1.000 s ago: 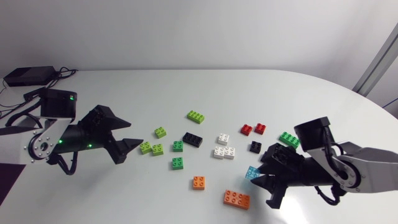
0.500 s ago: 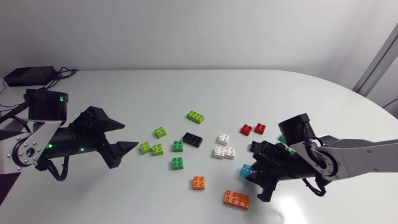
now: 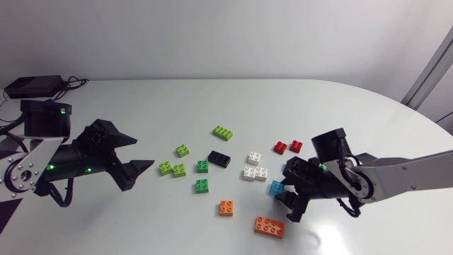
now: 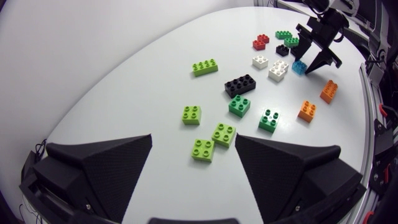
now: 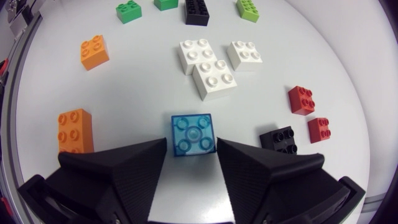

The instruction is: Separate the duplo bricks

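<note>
Beside the long black duplo brick (image 3: pixel 219 159) at the middle of the white surface (image 3: pixel 233 106), other bricks lie scattered. On the right arm's side of that black brick, just past three white square bricks (image 3: pixel 255 172), a translucent blue square brick (image 5: pixel 193 134) sits between the fingertips of the right gripper (image 5: pixel 191 141). Its fingers are spread slightly wider than the brick, and a sliver of surface shows along one side, so they flank it without pinching. A long orange brick (image 3: pixel 270 226) lies near that gripper, farther from the black brick. Two red bricks (image 3: pixel 288 146) and a small black brick (image 3: pixel 291 167) lie beyond the white ones. On the black brick's other side, past two lime square bricks (image 3: pixel 172 168), the left gripper (image 3: pixel 144 151) hangs with its fingers spread wide.
</note>
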Available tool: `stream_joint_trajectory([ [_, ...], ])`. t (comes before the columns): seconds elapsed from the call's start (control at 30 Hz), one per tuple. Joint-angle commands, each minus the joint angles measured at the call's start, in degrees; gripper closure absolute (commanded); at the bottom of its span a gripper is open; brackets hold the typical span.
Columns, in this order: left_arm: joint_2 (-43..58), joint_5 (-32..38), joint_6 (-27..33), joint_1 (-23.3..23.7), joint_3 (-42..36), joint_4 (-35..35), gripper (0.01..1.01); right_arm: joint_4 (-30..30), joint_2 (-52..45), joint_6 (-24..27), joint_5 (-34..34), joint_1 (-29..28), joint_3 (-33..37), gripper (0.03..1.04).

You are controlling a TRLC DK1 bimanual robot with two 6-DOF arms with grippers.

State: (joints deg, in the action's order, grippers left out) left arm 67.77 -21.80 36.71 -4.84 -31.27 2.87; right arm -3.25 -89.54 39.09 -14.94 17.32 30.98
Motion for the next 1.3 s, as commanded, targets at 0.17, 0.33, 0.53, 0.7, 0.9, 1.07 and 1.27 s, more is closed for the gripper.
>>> stream_joint_trajectory([
  [0.17, -4.3, 1.1, -1.6, 0.6, 1.5, 2.7, 0.051, 1.8, 3.8, 1.6, 2.6, 0.3, -3.5, 0.08],
  [0.33, -8.3, 1.7, -2.2, 1.4, 1.5, 4.9, 0.046, 5.4, 12.0, 1.6, 2.5, 0.0, -4.4, 0.07],
  [0.53, -14.7, 3.6, -2.3, 2.1, 1.0, 9.1, 0.048, 10.1, 21.5, -0.2, 4.1, -1.3, -4.4, 0.07],
  [0.7, -21.6, 6.2, -2.9, 2.6, 0.8, 12.9, 0.048, 14.6, 30.7, -2.1, 4.8, -3.0, -3.9, 0.07],
  [0.9, -28.4, 7.7, -3.0, 3.6, 0.2, 18.9, 0.046, 20.5, 38.8, -3.8, 5.9, -4.0, -3.6, 0.07],
  [1.07, -35.0, 8.0, -4.6, 5.5, 0.9, 20.9, 0.044, 23.7, 45.7, -7.0, 8.7, -4.2, -3.2, 0.07],
  [1.27, -43.0, 8.0, -8.0, 7.6, 1.5, 22.2, 0.043, 26.2, 54.4, -10.0, 11.3, -4.6, -2.7, 0.07],
])
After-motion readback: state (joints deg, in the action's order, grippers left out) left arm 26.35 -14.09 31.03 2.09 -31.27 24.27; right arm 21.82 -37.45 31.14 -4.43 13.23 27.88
